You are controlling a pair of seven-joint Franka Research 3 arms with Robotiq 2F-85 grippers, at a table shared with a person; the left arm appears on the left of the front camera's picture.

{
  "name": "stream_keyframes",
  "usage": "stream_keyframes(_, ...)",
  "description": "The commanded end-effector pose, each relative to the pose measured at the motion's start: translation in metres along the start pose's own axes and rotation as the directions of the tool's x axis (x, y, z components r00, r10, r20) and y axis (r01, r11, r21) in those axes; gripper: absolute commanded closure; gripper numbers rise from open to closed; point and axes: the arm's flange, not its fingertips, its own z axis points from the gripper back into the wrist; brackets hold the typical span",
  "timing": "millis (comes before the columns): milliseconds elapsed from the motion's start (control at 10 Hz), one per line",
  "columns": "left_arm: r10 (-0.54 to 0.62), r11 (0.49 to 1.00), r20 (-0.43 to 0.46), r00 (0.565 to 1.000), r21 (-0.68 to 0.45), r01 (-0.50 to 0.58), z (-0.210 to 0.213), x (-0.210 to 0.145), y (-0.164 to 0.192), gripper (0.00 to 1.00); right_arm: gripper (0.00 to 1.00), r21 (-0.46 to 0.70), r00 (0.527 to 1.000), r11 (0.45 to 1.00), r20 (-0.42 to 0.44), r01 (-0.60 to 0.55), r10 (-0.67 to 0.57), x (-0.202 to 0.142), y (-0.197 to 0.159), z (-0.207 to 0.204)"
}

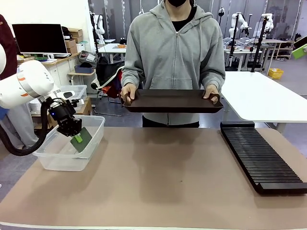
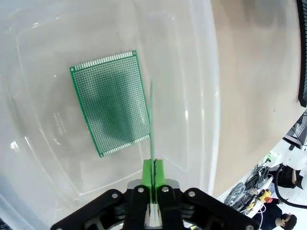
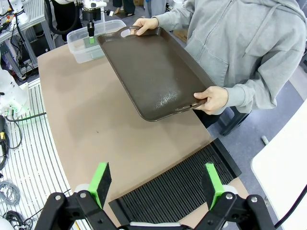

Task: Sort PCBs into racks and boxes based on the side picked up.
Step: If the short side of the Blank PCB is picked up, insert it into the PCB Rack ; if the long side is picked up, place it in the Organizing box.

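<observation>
My left gripper is shut on a green PCB and holds it on edge inside the clear tub at the table's left. In the left wrist view the held PCB shows edge-on between the green pads, and a second PCB lies flat on the tub's floor. The long black rack lies at the table's right. My right gripper hovers open above the rack, with nothing between its fingers.
A person at the far side holds a wide dark brown tray in both hands above the table's far edge; the tray looks bare. A white table stands behind the rack.
</observation>
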Motion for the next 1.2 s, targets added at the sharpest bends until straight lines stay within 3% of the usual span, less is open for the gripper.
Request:
stream_keyframes(0,0.016,0.999,-0.014,1.0,0.038,-0.015,-0.013,0.005,0.007,0.97,0.0,0.018,1.0,1.0,0.011,-0.008,0.007,0.0,0.001,-0.002)
stream_keyframes(300,0.001,1.0,-0.024,1.0,0.025,-0.001,-0.023,0.007,0.01,0.97,0.0,0.018,1.0,1.0,0.011,-0.008,0.007,0.0,0.001,-0.002)
stream_keyframes(400,0.003,1.0,-0.022,1.0,0.023,-0.002,-0.023,0.007,0.01,0.77,0.0,0.018,1.0,1.0,0.011,-0.008,0.007,0.0,0.001,-0.002)
stream_keyframes(500,0.001,1.0,-0.021,1.0,0.026,0.0,-0.021,0.008,0.012,0.77,0.0,0.018,1.0,1.0,0.011,-0.008,0.007,0.0,0.001,-0.002)
stream_keyframes(600,0.006,0.999,-0.016,1.0,0.032,-0.006,-0.018,0.007,0.012,0.57,0.0,0.018,1.0,1.0,0.011,-0.008,0.007,0.0,0.001,-0.002)
stream_keyframes(700,0.012,0.999,-0.002,1.0,0.039,-0.012,-0.014,0.006,0.013,0.73,0.0,0.018,1.0,1.0,0.011,-0.008,0.007,0.0,0.001,-0.002)
stream_keyframes(800,0.016,0.999,0.008,1.0,0.048,-0.016,-0.01,0.004,0.014,0.37,0.0,0.018,1.0,1.0,0.011,-0.008,0.007,0.0,0.001,-0.002)
stream_keyframes(900,0.019,0.998,0.021,1.0,0.061,-0.02,-0.006,0.003,0.014,0.53,0.0,0.018,1.0,1.0,0.011,-0.008,0.007,0.0,0.001,-0.002)
stream_keyframes(1000,0.014,0.997,0.016,1.0,0.074,-0.015,-0.002,0.003,0.015,0.17,0.0,0.018,1.0,1.0,0.011,-0.008,0.007,0.0,0.001,-0.002)
stream_keyframes(1100,0.003,0.995,-0.005,1.0,0.096,-0.002,0.002,0.001,0.016,0.33,0.0,0.018,1.0,1.0,0.011,-0.008,0.007,0.0,0.001,-0.002)
